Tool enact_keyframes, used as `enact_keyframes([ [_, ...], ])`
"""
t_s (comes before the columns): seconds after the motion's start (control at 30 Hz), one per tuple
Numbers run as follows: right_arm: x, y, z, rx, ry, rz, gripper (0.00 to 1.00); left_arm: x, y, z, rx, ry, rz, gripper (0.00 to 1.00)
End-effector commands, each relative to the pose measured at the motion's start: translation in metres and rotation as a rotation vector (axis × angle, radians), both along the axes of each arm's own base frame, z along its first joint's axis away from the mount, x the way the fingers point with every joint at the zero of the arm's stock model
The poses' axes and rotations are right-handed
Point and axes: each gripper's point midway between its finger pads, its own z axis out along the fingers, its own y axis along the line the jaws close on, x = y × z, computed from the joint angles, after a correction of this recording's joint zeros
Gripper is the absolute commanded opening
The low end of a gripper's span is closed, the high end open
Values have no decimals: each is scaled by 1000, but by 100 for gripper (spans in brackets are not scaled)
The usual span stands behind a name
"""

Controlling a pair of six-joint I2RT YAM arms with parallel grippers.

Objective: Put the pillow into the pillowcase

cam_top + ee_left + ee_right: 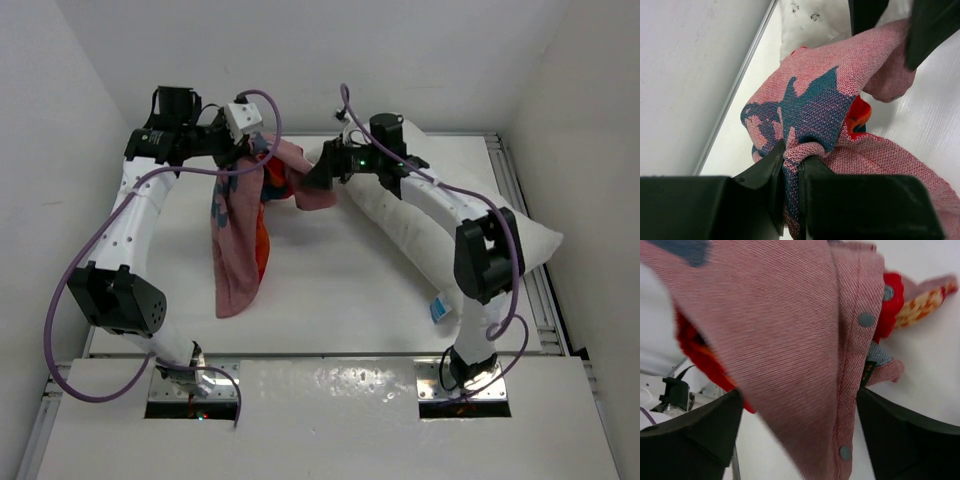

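The pillowcase (238, 250) hangs pink side out from my left gripper (252, 150), draping down onto the table. In the left wrist view the jaws (792, 157) are shut on a bunched fold of the pillowcase (815, 100). My right gripper (312, 182) is at the other raised end of the cloth. In its wrist view the right gripper (799, 395) stands wide open, with a snap-buttoned hem of the pillowcase (780, 330) hanging loose between the fingers. The white pillow (530, 240) lies on the right of the table under the right arm, and its speckled corner (810, 20) shows beyond the cloth.
White walls enclose the table on the left (685, 75), back and right. A metal rail (540, 300) runs along the table's right edge. A small blue tag (438, 308) sticks out of the pillow near the right arm's base. Bare tabletop (340, 290) lies between the arms.
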Motion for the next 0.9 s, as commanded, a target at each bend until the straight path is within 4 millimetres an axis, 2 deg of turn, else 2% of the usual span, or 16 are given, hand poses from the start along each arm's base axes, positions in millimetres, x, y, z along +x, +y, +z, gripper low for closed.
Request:
enact_keyframes([
  [0.0, 17, 11, 12, 47, -11, -31, 87, -4, -6, 36, -42, -125, -46, 0],
  [0.03, 12, 18, 14, 61, -4, 4, 76, -3, -5, 35, -51, -119, -37, 0],
  [0.07, 14, 23, 17, 74, -1, 19, 45, -1, -6, 37, -60, -126, -32, 0],
  [0.13, 17, 23, 17, 64, 18, -3, 14, 0, -4, 37, -74, -126, -11, 0],
  [0.17, 21, 19, 15, 53, 19, -31, 0, 1, -2, 36, -79, -124, 1, 13],
  [0.23, 33, 1, 26, 41, -3, -123, 0, 0, 1, 26, -92, -88, 43, 47],
  [0.27, 35, -7, 29, 40, -9, -156, 0, 2, 6, 20, -77, -81, 74, 77],
  [0.3, 36, -17, 49, 55, -50, -192, 0, -2, 10, 16, -62, -76, 87, 89],
  [0.33, 43, -32, 59, 55, -74, -249, 0, -8, 17, -14, -2, -26, 94, 96],
  [0.37, 44, -40, 68, 57, -94, -271, 0, -13, 22, -32, 44, -3, 95, 100],
  [0.4, 38, -46, 89, 62, -151, -276, 0, -19, 27, -49, 90, 19, 89, 100],
  [0.43, 38, -53, 98, 59, -177, -288, 0, -28, 41, -90, 174, 87, 115, 100],
  [0.5, 27, -57, 117, 43, -253, -275, 0, -34, 54, -125, 237, 150, 159, 100],
  [0.53, 24, -58, 120, 34, -269, -273, 0, -40, 65, -152, 273, 207, 207, 100],
  [0.7, 21, -75, 135, 19, -302, -337, 0, -57, 81, -220, 334, 366, 302, 100],
  [0.87, 22, -81, 145, 27, -316, -362, 0, -81, 55, -271, 362, 445, 256, 100],
])
